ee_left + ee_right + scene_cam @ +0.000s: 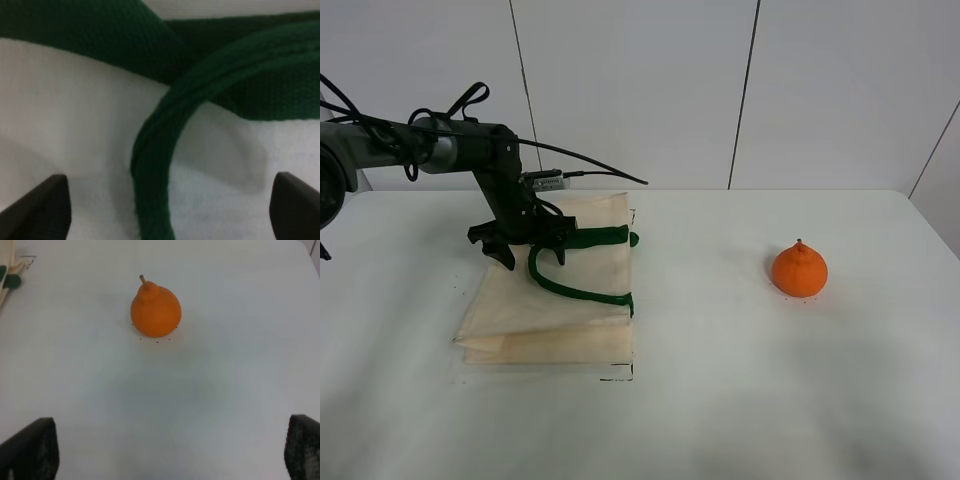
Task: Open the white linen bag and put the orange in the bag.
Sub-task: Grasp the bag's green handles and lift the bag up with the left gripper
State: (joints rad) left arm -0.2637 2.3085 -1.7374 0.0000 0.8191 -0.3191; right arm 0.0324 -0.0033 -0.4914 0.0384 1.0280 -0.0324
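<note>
Left gripper (pixel 165 212): jaws stood wide apart, either side of a dark green ribbed woven strap (pixel 150 165) that curved across the white linen bag (pixel 565 325), a flat cream cloth rectangle on the left of the smooth white table (pixel 770 400). Right gripper (pixel 165 452): jaws likewise apart, over bare tabletop. The orange (pixel 799 270), round and glossy with a pointed neck and small stem, sat well right of the bag.

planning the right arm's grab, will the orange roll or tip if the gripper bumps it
The orange sits upright on its broad base, neck up, so a light bump would probably only rock it. A harder sideways push would likely roll it: it is round and the table looks smooth.
</note>
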